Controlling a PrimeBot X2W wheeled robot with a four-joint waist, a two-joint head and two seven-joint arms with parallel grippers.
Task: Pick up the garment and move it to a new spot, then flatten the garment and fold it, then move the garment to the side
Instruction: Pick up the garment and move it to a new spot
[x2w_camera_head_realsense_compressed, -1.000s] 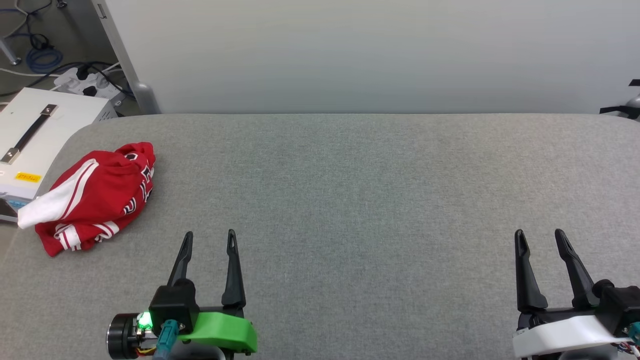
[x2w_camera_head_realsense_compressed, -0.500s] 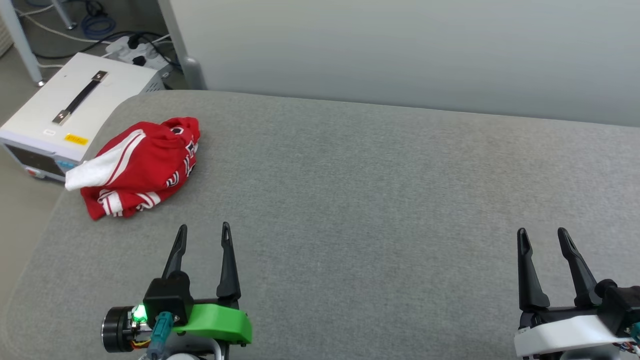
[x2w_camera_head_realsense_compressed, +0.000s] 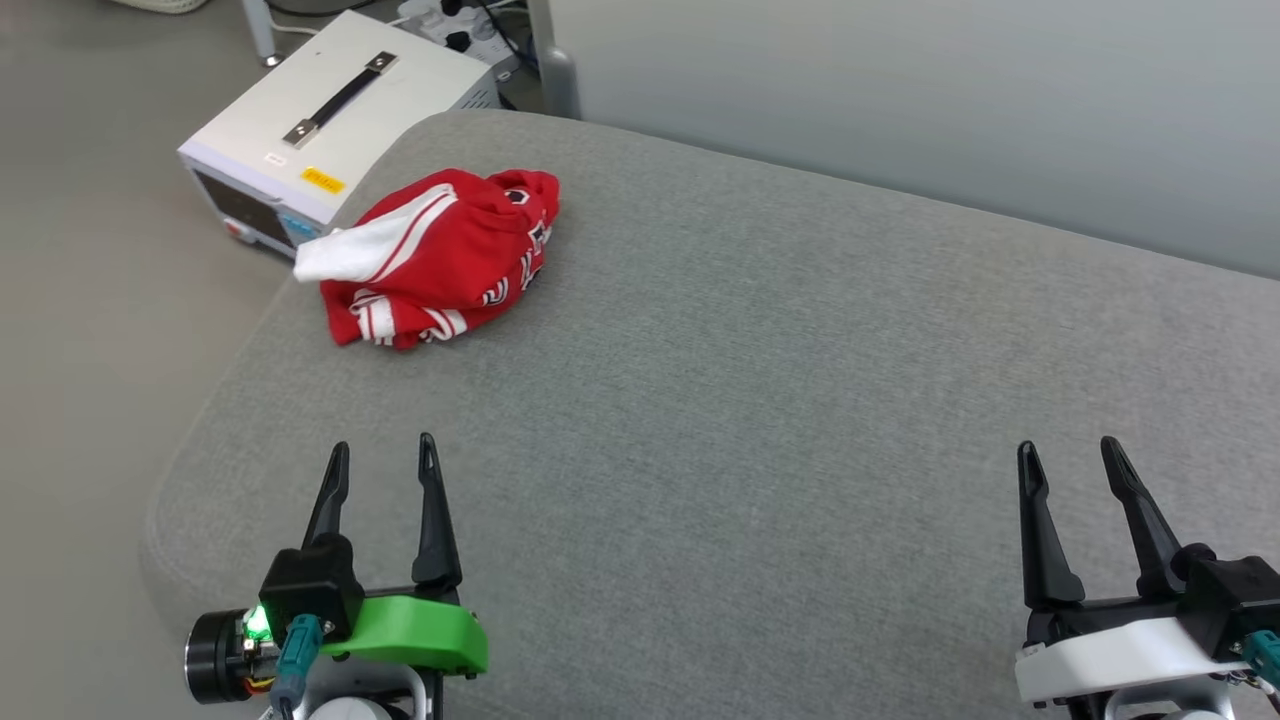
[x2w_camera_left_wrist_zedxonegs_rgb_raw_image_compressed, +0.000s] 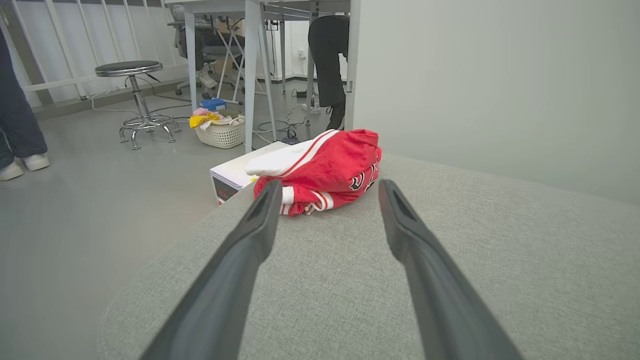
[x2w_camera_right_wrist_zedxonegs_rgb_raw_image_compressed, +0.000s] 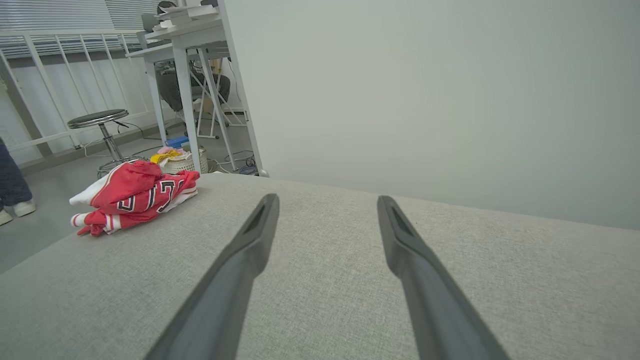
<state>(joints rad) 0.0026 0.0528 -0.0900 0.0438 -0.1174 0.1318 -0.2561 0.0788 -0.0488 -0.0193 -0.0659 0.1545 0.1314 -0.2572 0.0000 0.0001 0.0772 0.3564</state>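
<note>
The garment (x2w_camera_head_realsense_compressed: 440, 260), a red jersey with a white sleeve and striped trim, lies crumpled near the far left corner of the grey padded table (x2w_camera_head_realsense_compressed: 760, 400). In the left wrist view the garment (x2w_camera_left_wrist_zedxonegs_rgb_raw_image_compressed: 325, 170) sits straight ahead, beyond my fingers. My left gripper (x2w_camera_head_realsense_compressed: 382, 454) hovers open and empty over the near left of the table, well short of the heap. At the near right my right gripper (x2w_camera_head_realsense_compressed: 1066, 454) also stands open with nothing in it; its wrist view shows the garment (x2w_camera_right_wrist_zedxonegs_rgb_raw_image_compressed: 135, 200) far off to the left.
A white box (x2w_camera_head_realsense_compressed: 330, 130) with a black handle stands on the floor just past the table's left corner. A grey partition wall (x2w_camera_head_realsense_compressed: 900, 100) runs behind the table. A stool (x2w_camera_left_wrist_zedxonegs_rgb_raw_image_compressed: 130, 90), a laundry basket (x2w_camera_left_wrist_zedxonegs_rgb_raw_image_compressed: 220, 130), desk legs and a person's feet (x2w_camera_left_wrist_zedxonegs_rgb_raw_image_compressed: 15, 165) are on the floor beyond.
The head camera has turned left, so the whole picture shifted right and the table edge and floor came into view. Both grippers stayed open; the garment lies as before.
</note>
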